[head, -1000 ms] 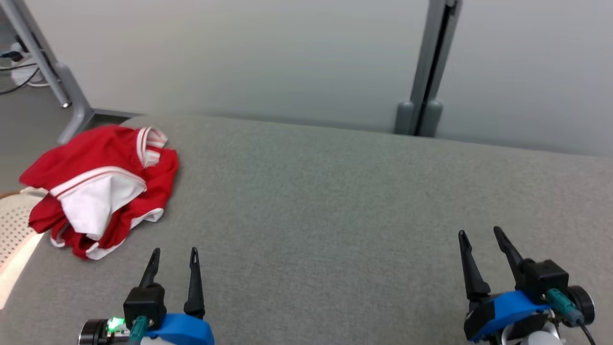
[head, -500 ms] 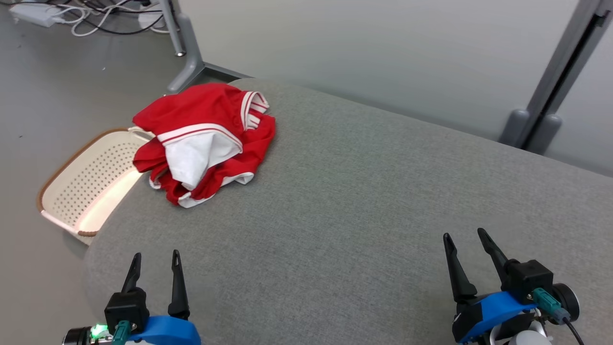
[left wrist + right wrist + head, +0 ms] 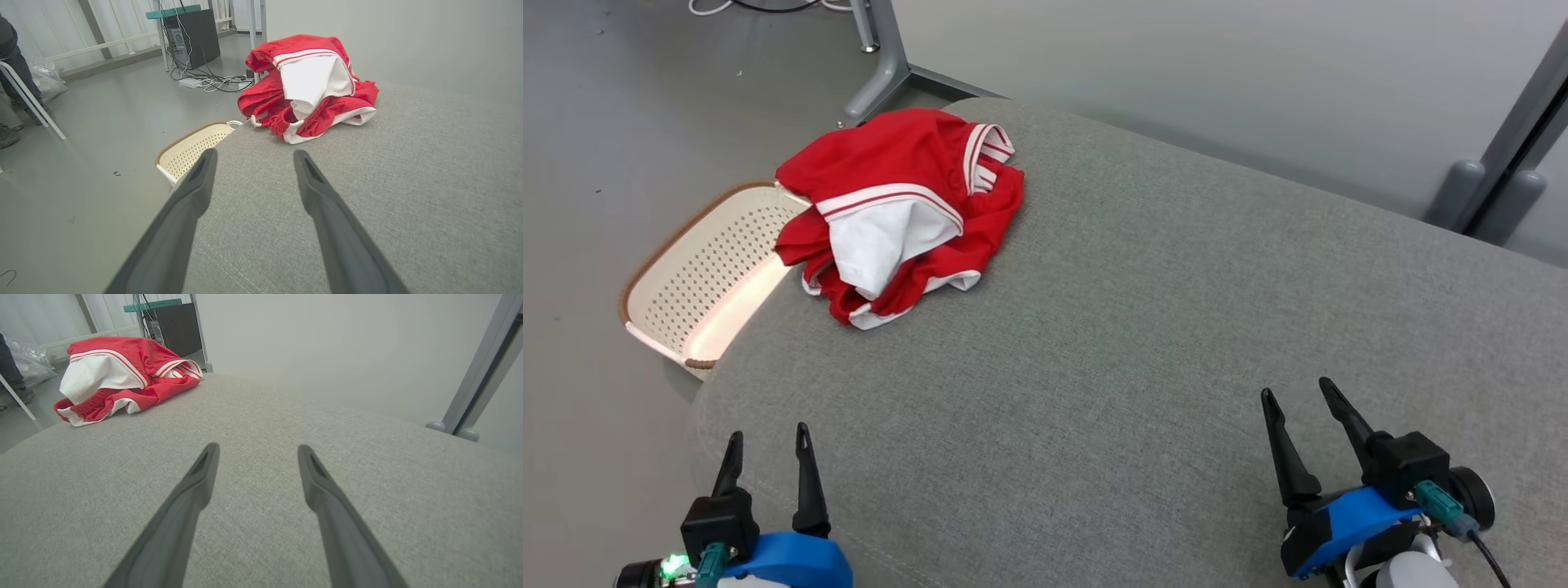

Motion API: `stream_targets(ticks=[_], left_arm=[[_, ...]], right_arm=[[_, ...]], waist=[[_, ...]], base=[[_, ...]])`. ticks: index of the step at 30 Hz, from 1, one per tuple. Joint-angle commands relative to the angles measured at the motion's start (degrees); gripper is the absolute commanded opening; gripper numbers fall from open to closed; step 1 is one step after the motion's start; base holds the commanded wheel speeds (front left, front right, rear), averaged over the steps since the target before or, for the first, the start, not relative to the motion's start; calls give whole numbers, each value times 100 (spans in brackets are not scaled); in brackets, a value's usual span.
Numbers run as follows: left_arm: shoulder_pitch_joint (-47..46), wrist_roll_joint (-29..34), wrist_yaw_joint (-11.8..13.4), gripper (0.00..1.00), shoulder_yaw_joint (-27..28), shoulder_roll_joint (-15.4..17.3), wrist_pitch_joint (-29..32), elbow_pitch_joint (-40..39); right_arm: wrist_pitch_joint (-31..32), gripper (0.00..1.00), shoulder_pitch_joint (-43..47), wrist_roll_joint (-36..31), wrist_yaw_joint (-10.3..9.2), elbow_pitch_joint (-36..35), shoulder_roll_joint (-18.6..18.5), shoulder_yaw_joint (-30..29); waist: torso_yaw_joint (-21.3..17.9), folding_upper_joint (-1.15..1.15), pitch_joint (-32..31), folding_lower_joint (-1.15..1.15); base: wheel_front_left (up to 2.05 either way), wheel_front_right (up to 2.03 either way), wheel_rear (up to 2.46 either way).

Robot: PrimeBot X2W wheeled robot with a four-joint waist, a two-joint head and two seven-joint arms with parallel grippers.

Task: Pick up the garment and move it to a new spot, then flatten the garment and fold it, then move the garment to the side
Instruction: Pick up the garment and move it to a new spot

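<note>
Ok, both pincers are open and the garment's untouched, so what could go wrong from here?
The garment is bunched at the far left edge of the cushion, above the basket: a nudge from the left pincer could tip it off. Its layers are piled up, so a pinch may catch just one. The right pincer sits far away, probably a long reach.

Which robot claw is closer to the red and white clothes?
The left claw, at the head view's lower left. The garment lies bunched on that side; the right claw is farther away.
</note>
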Motion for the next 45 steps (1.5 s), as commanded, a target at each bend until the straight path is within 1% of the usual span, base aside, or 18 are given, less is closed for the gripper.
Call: stream_targets(ticks=[1,6,11,14,18,23,30,39,45], left_arm=[[-200,-53,5,100,60,-15,-16,30],[-568,-82,19,100,257,14,-16,210],[-1168,-89,66,100,521,196,-17,565],[-1559,-97,58,100,692,377,-16,821],[-1934,-79,88,100,790,488,-16,1104],[-2380,-157,61,100,920,625,-16,1482],[-2817,-189,164,100,1055,742,-16,1924],[-3254,-323,470,100,1335,895,-17,2567],[-3382,-477,354,100,1439,937,-16,2828]], right_arm=[[-31,100,-90,45,1,-42,-70,65],[-31,100,-147,109,1,-163,-190,283],[-31,100,-255,169,1,-296,-370,505],[-31,100,-312,218,1,-380,-462,651],[-30,100,-371,266,1,-502,-618,777],[-30,100,-488,330,1,-608,-771,858],[-30,100,-618,361,1,-743,-935,941],[-30,100,-717,416,1,-853,-1081,988],[-30,100,-694,444,1,-837,-1110,980]], waist=[[-74,0,56,0],[-347,0,280,0],[-631,0,550,0],[-810,0,703,0],[-998,0,894,0],[-1214,0,1178,0],[-1388,0,1501,0],[-1549,0,1783,0],[-1598,0,1828,0]], base=[[0,0,0],[0,0,0],[0,0,0],[0,0,0],[0,0,0],[0,0,0],[0,0,0],[0,0,0],[0,0,0]])
